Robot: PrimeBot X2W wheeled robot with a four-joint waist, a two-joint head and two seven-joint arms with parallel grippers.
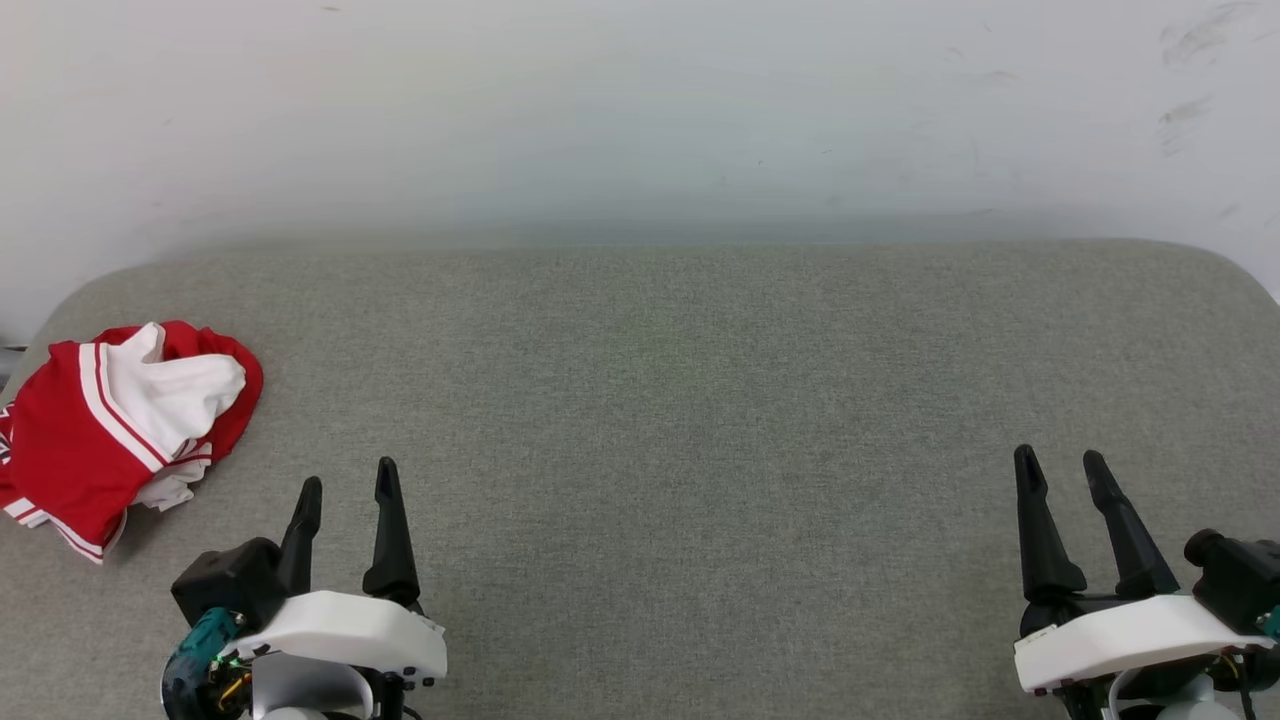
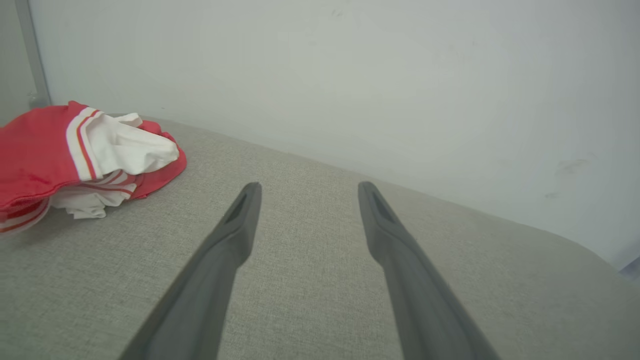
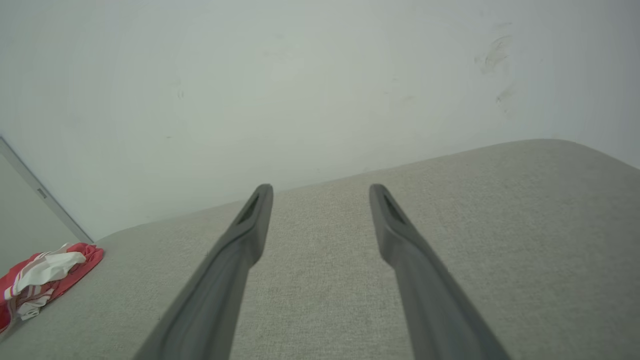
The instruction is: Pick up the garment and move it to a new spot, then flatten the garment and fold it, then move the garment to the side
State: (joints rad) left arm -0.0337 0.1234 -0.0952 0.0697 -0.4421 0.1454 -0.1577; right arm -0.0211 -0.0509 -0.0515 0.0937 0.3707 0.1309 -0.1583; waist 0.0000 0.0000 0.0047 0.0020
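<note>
Slanting near-left to far-right, bunched garment [image 1: 60, 450]

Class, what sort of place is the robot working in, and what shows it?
Probably an indoor workstation for handling cloth: a grey fabric-covered surface with rounded corners stands against a plain, scuffed white wall, and a crumpled red-and-white garment lies on it.

L gripper [image 1: 349, 472] & R gripper [image 1: 1058, 453] both showing long tapered black fingers [image 1: 391, 540] w/ slotted tips. White curved wrist shells [image 1: 350, 630] covering each; black cam housings [image 1: 225, 580] sitting alongside. L wrist exposing teal part [image 1: 200, 640], yellow wiring [image 1: 232, 690].
</note>
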